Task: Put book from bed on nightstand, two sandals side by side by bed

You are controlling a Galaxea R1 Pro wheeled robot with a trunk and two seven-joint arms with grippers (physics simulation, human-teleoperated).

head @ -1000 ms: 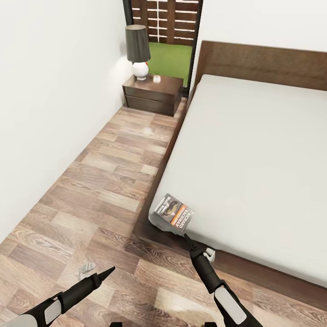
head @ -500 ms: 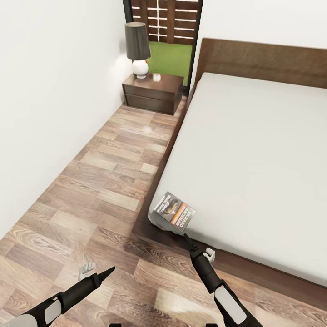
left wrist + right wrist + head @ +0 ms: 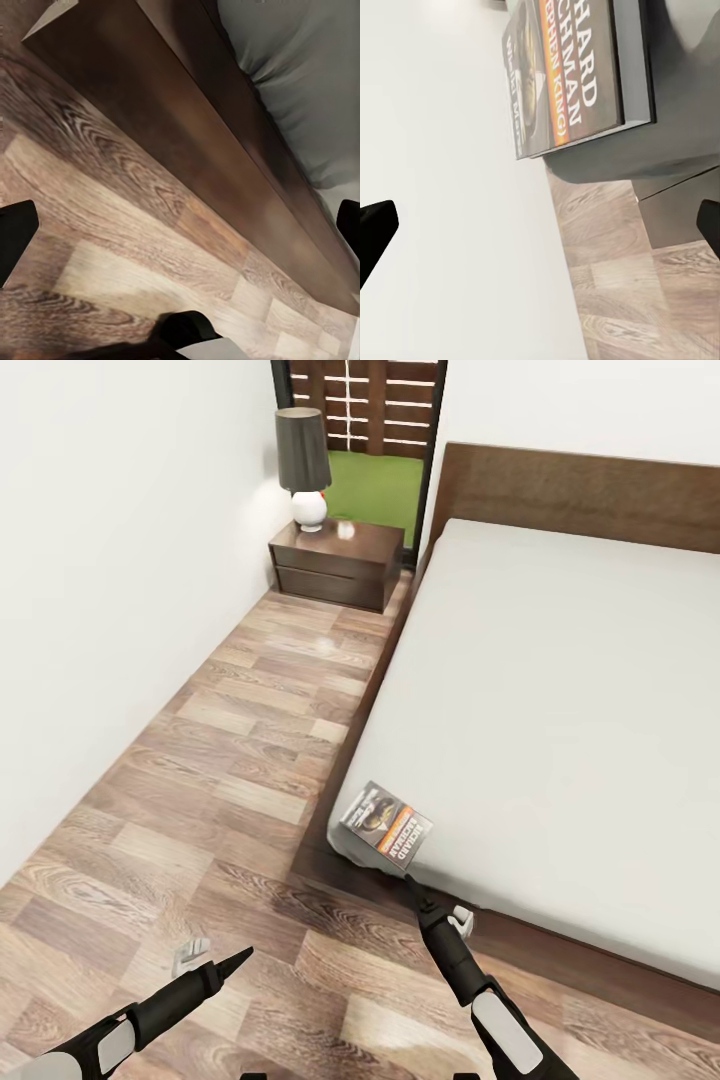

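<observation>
The book (image 3: 385, 830) lies flat on the near left corner of the bed's light-grey mattress (image 3: 560, 710), its cover up; the right wrist view shows the book (image 3: 570, 75) close ahead with its orange lettering. My right gripper (image 3: 435, 898) hovers open just below that corner, over the dark bed frame (image 3: 520, 945), with nothing between its fingers (image 3: 375, 229). Low over the floor to the left, my left gripper (image 3: 215, 952) is open and empty too. A nightstand (image 3: 338, 565) stands at the far end beside the headboard. The sandals are out of view.
A dark-shaded lamp (image 3: 303, 470) stands on the nightstand. A strip of wood-plank floor (image 3: 230, 760) runs between the white wall and the bed. The left wrist view looks along the bed frame (image 3: 187, 127) and mattress edge (image 3: 300, 67).
The whole picture has shifted very slightly, so the camera moved. Both arms and the book keep their places.
</observation>
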